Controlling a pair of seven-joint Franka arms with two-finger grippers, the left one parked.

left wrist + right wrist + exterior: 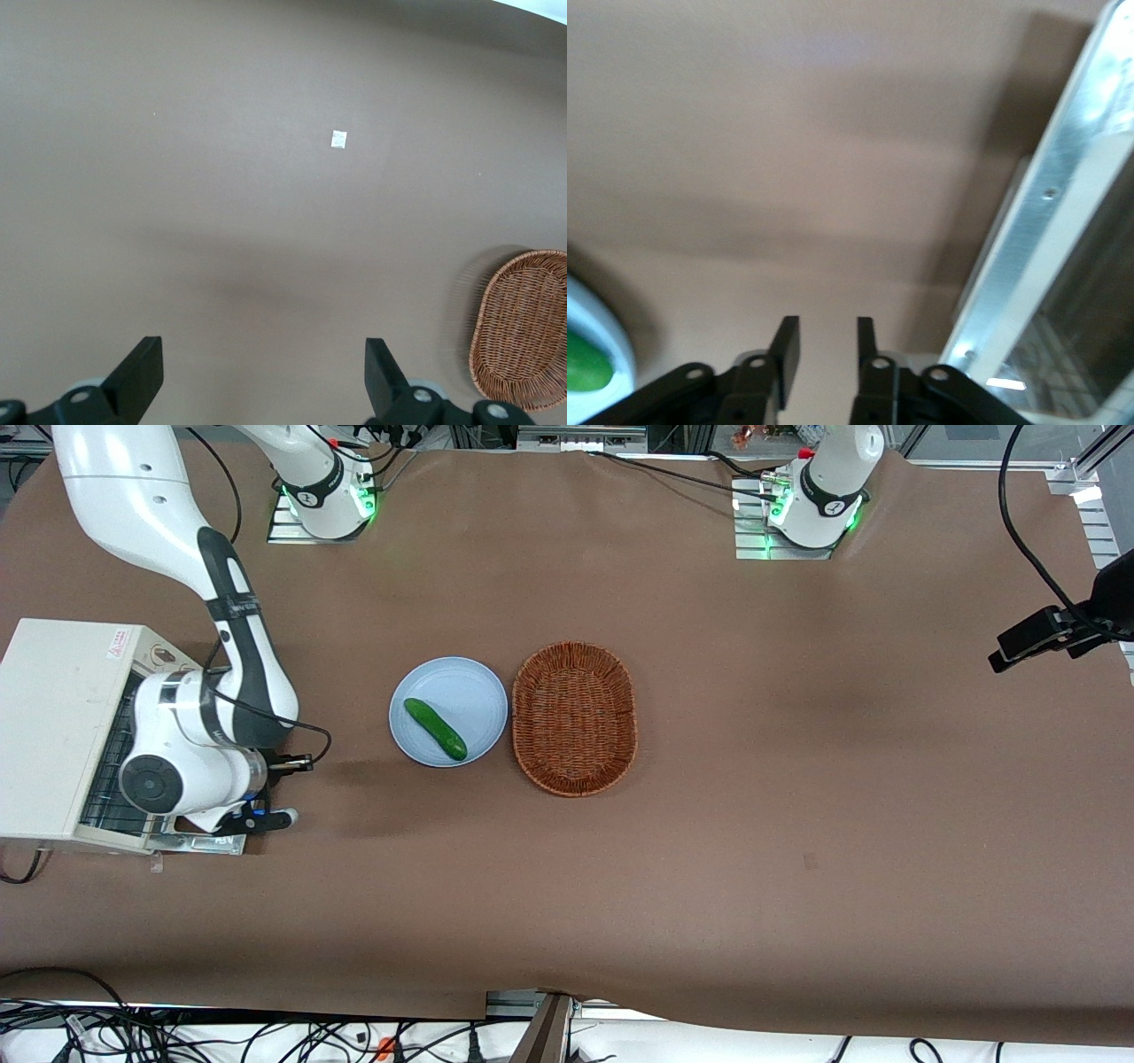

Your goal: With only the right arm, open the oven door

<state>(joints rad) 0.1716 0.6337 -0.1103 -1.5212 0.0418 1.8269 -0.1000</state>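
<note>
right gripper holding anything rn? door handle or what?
Nothing held. The gripper sits beside the opened oven door, in front of the oven, fingers a narrow gap apart with only bare table between them.

Pincer just beside oven door; cucumber on plate, basket beside it

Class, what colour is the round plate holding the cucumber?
The round plate is light blue, clearest in the front view; the right arm's hand is at the oven door.
</note>
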